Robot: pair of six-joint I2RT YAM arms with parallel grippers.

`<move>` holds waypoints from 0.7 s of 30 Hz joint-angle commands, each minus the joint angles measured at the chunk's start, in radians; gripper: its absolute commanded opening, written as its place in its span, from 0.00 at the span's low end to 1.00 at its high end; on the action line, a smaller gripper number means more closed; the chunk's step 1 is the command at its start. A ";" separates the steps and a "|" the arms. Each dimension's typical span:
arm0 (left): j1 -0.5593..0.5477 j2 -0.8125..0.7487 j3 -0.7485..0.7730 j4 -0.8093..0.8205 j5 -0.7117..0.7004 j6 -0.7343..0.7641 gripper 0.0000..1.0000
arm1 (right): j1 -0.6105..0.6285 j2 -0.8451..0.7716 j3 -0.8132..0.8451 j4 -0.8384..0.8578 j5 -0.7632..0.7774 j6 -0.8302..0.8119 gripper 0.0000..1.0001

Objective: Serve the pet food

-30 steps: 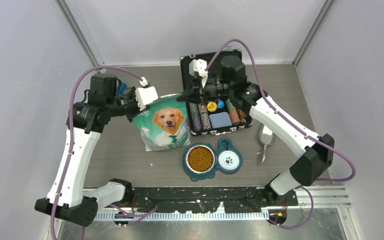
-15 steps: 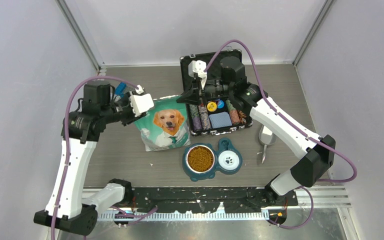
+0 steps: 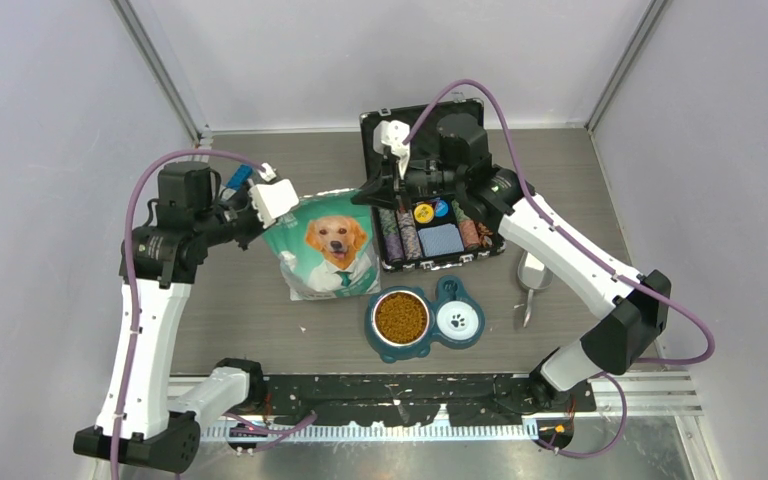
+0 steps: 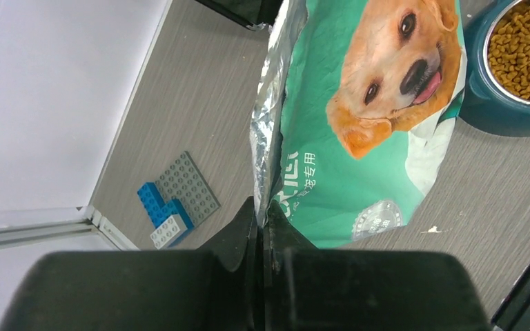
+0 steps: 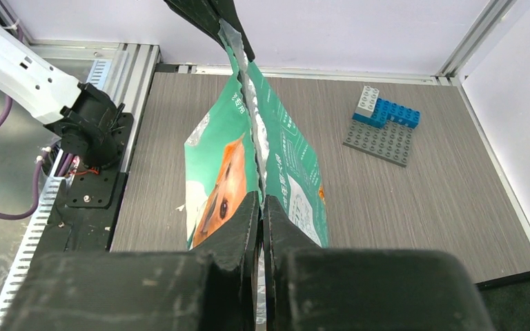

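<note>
You are working with one teal-and-white bag [image 3: 328, 255] that is showing a golden retriever in a shirt and tie. White Chinese characters are running along its side beside a round seal. They are small and turned in the left wrist view, so only what seems to be "专用" is coming through. The left gripper [image 4: 262, 214] is pinching fully closed on the bag's silver foil top edge at one corner. The right gripper [image 5: 261, 207] is clamping closed on the same edge at the other corner. The pet food [image 3: 401, 317] is sitting as a brown heap in the steel bowl of a teal double feeder [image 3: 432, 322], just beside the bag's lower right corner. The feeder's second, white bowl [image 3: 458, 320], which is carrying a paw print, is lying farther from the bag. One black case [image 3: 440, 262] of striped poker chips [image 3: 400, 240] is standing open right of the bag, with the right arm crossing over it. One metal scoop [image 3: 530, 275] is lying well right of the bag, beyond the feeder. Behind the bag's left corner, one grey brick plate [image 4: 186, 186] is holding blue bricks [image 4: 155, 200] and one white brick [image 4: 168, 231]; the left arm is partly hiding them from above.
</note>
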 commanded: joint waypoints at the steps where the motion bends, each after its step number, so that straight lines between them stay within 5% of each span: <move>1: 0.028 -0.037 0.010 0.046 -0.057 -0.039 0.00 | 0.002 -0.063 0.048 0.011 0.040 -0.016 0.05; 4: 0.028 -0.044 0.016 0.064 -0.046 -0.056 0.00 | 0.003 -0.079 0.033 0.024 0.052 -0.012 0.05; 6: 0.028 -0.044 0.028 0.069 -0.045 -0.069 0.32 | 0.006 -0.083 0.020 0.065 0.063 0.014 0.05; 8: 0.028 -0.061 0.020 0.159 -0.037 -0.164 0.91 | 0.010 -0.083 -0.012 0.135 0.085 0.074 0.05; 9: 0.028 -0.073 0.007 0.233 -0.033 -0.237 0.98 | 0.012 -0.082 -0.022 0.160 0.102 0.120 0.05; 14: 0.029 -0.189 -0.132 0.678 -0.023 -0.686 0.99 | 0.013 -0.082 -0.072 0.279 0.147 0.220 0.05; 21: 0.029 -0.385 -0.451 0.887 -0.025 -0.834 0.99 | 0.012 -0.092 -0.062 0.245 0.151 0.265 0.05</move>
